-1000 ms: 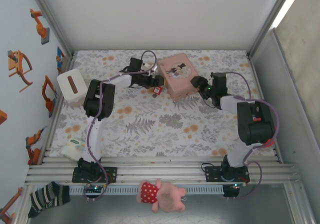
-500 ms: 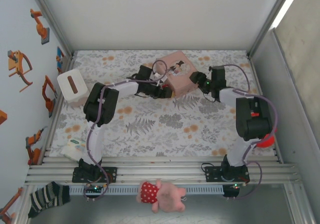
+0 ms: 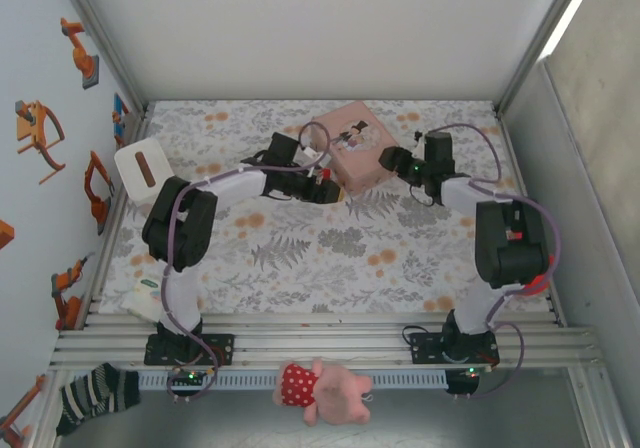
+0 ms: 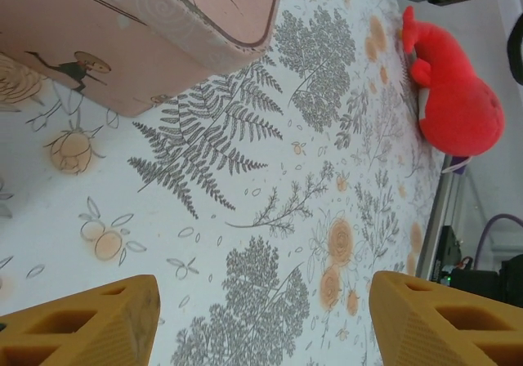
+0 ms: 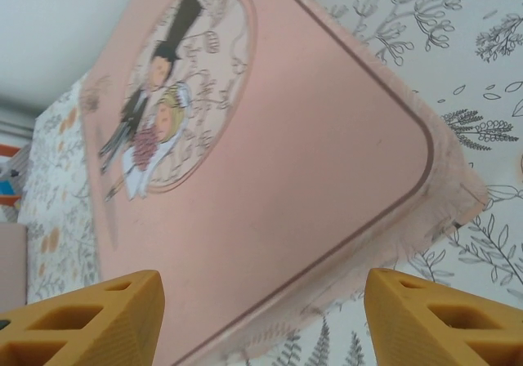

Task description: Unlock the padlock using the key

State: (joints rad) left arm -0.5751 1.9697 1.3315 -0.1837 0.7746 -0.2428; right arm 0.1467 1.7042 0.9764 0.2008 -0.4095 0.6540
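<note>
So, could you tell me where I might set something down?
Bare: the middle of the cloth, between the pink box and the near rails. Crowded: around that box, with the left gripper and right gripper beside it.

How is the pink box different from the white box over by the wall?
The pink box has a drawing of a bride and groom on its lid; the white box has a dark oval slot on top. The pink box sits at the back middle, the white box at the left edge. The pink box looks a bit bigger than the white box. Both stand on the flowery table.
</note>
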